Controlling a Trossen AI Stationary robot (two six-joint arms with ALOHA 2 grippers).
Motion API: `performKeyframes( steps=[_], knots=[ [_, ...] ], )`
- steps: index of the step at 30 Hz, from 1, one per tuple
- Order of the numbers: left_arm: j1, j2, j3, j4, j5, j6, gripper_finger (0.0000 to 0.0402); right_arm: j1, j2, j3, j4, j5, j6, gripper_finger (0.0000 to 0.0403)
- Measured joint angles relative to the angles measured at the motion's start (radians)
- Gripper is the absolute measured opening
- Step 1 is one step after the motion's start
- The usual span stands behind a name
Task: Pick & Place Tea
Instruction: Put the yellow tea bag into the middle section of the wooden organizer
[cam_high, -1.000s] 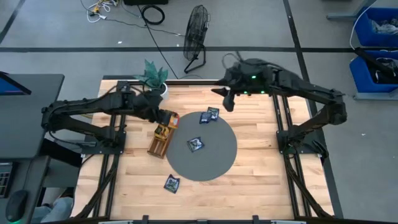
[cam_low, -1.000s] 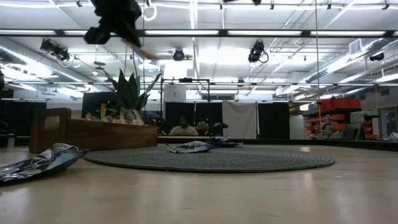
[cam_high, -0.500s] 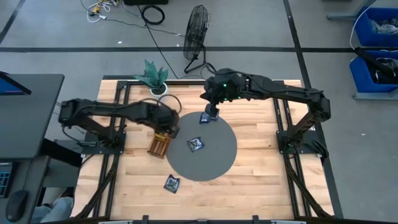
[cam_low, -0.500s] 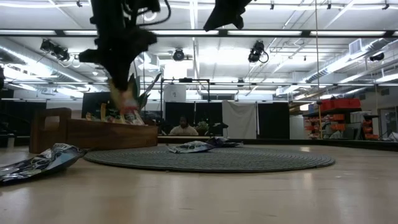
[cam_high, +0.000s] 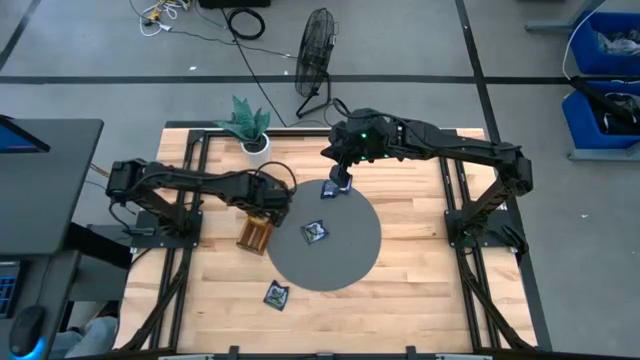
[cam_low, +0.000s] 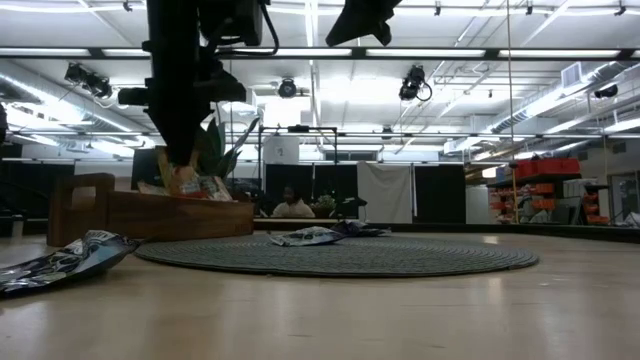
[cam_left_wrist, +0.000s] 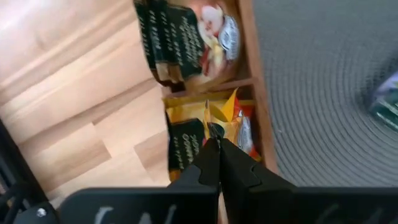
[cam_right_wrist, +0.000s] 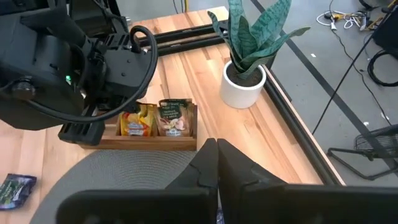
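Left gripper (cam_left_wrist: 214, 144) is pinching a yellow-orange tea sachet (cam_left_wrist: 219, 118) shut inside the wooden tray (cam_high: 254, 231). Thin, crinkly and probably slippery, it is best held by an edge. Farther off, the right gripper (cam_high: 342, 180), fingers closed, is hovering over dark sachets (cam_high: 335, 186) on the round mat (cam_high: 350, 255).

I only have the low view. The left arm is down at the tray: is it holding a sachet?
Observer: Yes. The left gripper is shut on a yellow sachet, inside a tray compartment.
Operator: And the right one?
Observer: The right gripper is shut, above a dark sachet at the mat's far edge.
Operator: Any others loose?
Observer: A mid-mat sachet, and a front sachet on the table.
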Motion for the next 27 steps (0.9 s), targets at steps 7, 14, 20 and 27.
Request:
performKeyframes(
  steps=[7, 14, 20, 27],
  knots=[
    [-0.011, 0.0, 0.0, 0.027, 0.014, -0.001, 0.0002, 0.0, 0.0, 0.0, 0.0, -0.007, -0.002, 0.0001],
    [-0.011, 0.0, -0.005, 0.029, 0.0, -0.001, 0.0002, 0.0, 0.0, 0.0, 0.0, -0.007, 0.003, 0.0],
    [-0.011, 0.0, -0.005, 0.039, -0.001, -0.005, 0.0002, 0.0, 0.0, 0.0, 0.0, -0.009, 0.013, 0.0],
    [-0.016, 0.033, -0.005, 0.043, -0.004, -0.008, 0.0002, 0.0, 0.0, 0.0, 0.0, -0.024, 0.014, 0.0]
  ],
)
